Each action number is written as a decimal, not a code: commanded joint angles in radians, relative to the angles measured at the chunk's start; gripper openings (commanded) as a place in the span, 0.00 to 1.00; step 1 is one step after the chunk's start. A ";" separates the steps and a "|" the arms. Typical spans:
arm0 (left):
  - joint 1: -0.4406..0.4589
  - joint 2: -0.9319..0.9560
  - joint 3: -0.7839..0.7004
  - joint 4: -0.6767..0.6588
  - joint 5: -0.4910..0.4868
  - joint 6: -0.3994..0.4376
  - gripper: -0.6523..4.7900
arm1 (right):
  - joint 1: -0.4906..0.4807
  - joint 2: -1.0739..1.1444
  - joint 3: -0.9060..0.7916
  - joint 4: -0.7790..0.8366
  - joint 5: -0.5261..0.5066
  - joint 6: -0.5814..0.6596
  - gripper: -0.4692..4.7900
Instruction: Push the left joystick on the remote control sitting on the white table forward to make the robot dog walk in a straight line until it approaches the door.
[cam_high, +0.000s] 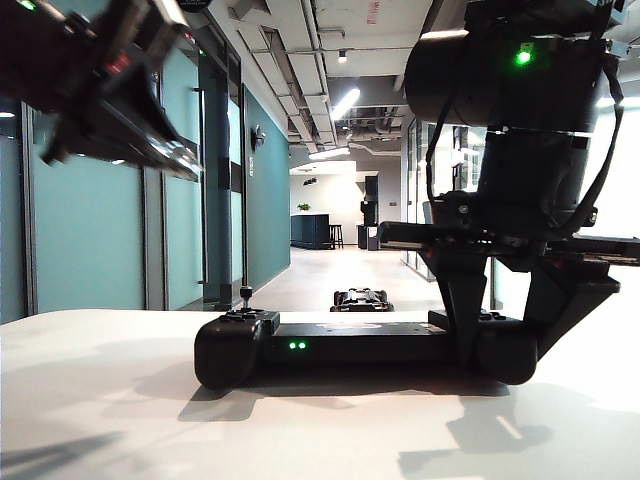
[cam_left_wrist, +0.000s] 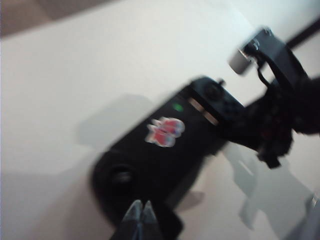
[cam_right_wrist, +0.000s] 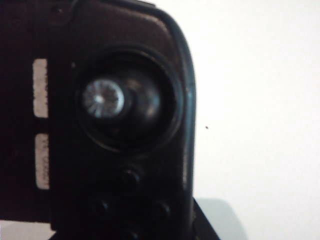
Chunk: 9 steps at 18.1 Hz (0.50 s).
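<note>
Seemingly nothing is pushed yet: the wide black remote control (cam_high: 360, 345) lies mid-frame on the white table (cam_high: 100, 420), its thin black left joystick (cam_high: 245, 297) upright. The left gripper (cam_left_wrist: 141, 214), fingers pressed together, hangs above; the right gripper (cam_high: 500, 340) clamps the controller's right end. The small dark robot dog (cam_high: 361, 299) waits down the corridor.

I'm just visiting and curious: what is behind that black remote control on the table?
Behind the remote control, down the corridor, the robot dog sits low on the floor. The right gripper, clamped on the controller's right end, hides whatever lies behind there.
</note>
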 joint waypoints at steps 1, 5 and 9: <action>-0.085 0.053 0.005 0.019 -0.002 0.031 0.11 | 0.002 -0.006 0.008 0.024 -0.013 0.002 0.42; -0.164 0.114 0.005 0.032 -0.098 0.031 0.11 | 0.002 -0.006 0.008 0.019 -0.013 0.030 0.42; -0.164 0.163 0.005 0.056 -0.159 0.039 0.11 | 0.002 -0.006 0.008 0.018 -0.014 0.031 0.42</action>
